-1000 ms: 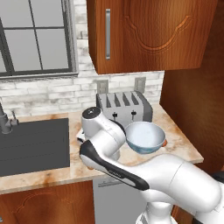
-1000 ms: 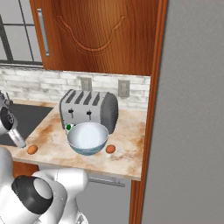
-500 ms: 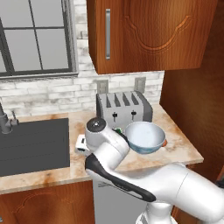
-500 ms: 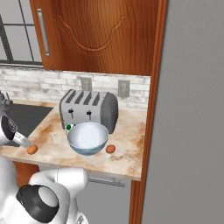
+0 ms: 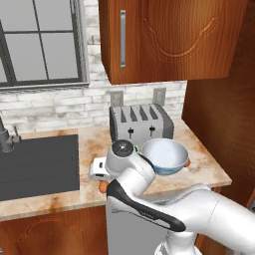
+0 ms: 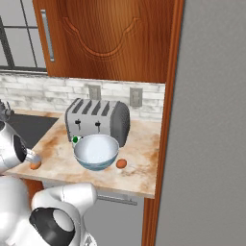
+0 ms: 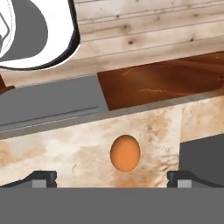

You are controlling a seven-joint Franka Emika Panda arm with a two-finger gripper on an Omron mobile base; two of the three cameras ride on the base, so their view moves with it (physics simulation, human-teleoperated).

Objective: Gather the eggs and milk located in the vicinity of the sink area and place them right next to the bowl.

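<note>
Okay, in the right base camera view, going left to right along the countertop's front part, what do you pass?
Egg near the counter's left front → pale blue-white bowl → second egg. The toaster stands behind the bowl, and the milk carton's green cap peeks out at the bowl's left rim.

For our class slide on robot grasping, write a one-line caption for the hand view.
Open gripper poised over an orange-brown egg lying on the marbled counter.
</note>
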